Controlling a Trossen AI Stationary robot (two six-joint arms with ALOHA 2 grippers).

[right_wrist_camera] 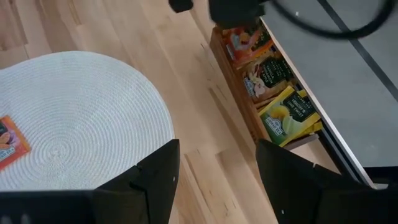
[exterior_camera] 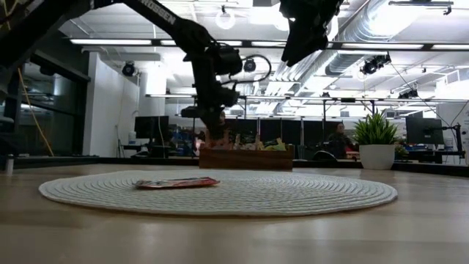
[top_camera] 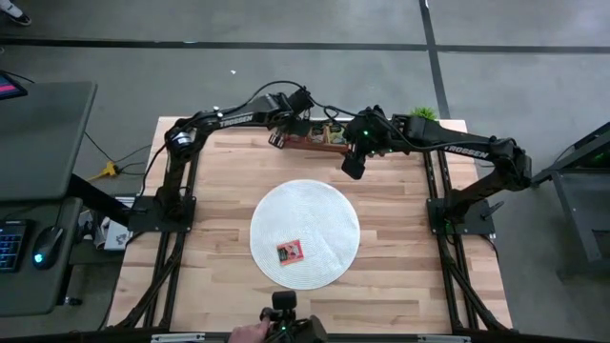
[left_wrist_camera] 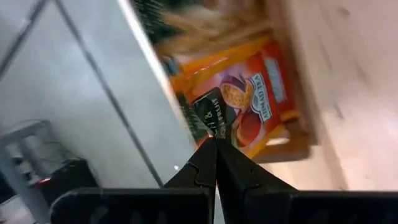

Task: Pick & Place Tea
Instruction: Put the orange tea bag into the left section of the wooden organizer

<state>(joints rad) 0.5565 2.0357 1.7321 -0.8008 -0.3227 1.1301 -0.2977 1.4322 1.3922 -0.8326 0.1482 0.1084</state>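
Note:
A brown wooden tray (top_camera: 329, 143) (exterior_camera: 245, 158) (right_wrist_camera: 239, 109) stands at the table's far edge. It holds orange (right_wrist_camera: 249, 42), dark green (right_wrist_camera: 268, 73) and yellow (right_wrist_camera: 287, 115) tea packets on edge. One red-orange packet (top_camera: 290, 252) (exterior_camera: 176, 182) (right_wrist_camera: 9, 142) lies flat on the round white mat (top_camera: 310, 205) (right_wrist_camera: 81, 112). My left gripper (top_camera: 282, 135) (exterior_camera: 218, 138) (left_wrist_camera: 215, 140) reaches down into the tray's left end, shut at a packet. My right gripper (top_camera: 353, 168) (right_wrist_camera: 217, 171) hangs open, high above the bare wood between mat and tray. My left gripper has its shut fingertips on the edge of a dark-labelled orange packet (left_wrist_camera: 211, 119) that stands in the tray's left compartment. It comes from above, pointing down. The fingertips hide the place of contact, and the packet still sits in the tray.
A potted plant (top_camera: 424, 114) (exterior_camera: 377, 143) stands at the far right corner beside the tray. A person's hand (top_camera: 250, 332) shows at the near edge by a small camera mount (top_camera: 282, 312). A desk with a keyboard (top_camera: 11, 243) stands left of the table.

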